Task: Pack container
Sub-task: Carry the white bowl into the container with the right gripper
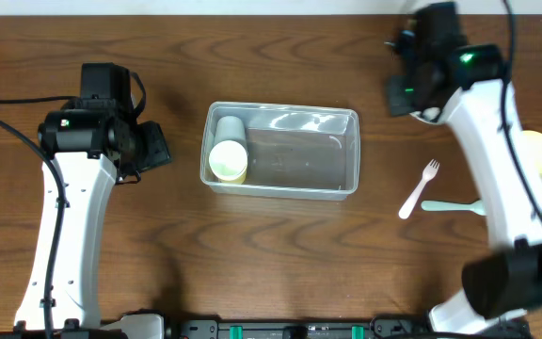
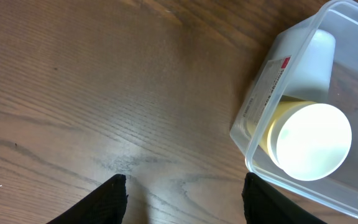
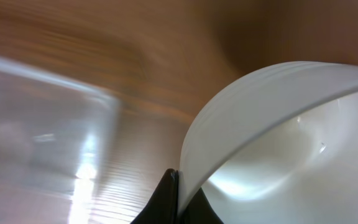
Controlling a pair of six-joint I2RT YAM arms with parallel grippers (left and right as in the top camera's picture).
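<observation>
The clear rectangular container (image 1: 346, 151) sits mid-table. A white cup (image 1: 231, 127) and a pale yellow cup (image 1: 228, 161) lie in its left end. In the left wrist view the container (image 2: 253, 118) shows at the right with the yellow cup (image 2: 312, 140) and the white cup (image 2: 312, 59) inside. My left gripper (image 1: 154, 147) is open and empty over bare wood just left of the container, its fingers (image 2: 185, 186) wide apart. My right gripper (image 1: 410, 87) is up at the far right, shut on the rim of a white bowl (image 3: 278, 137), with the container's edge (image 3: 48, 124) blurred to its left.
A yellow bowl (image 1: 540, 155) sits at the right edge, partly behind my right arm. A white plastic fork (image 1: 420, 188) and a pale teal spoon (image 1: 454, 205) lie on the wood right of the container.
</observation>
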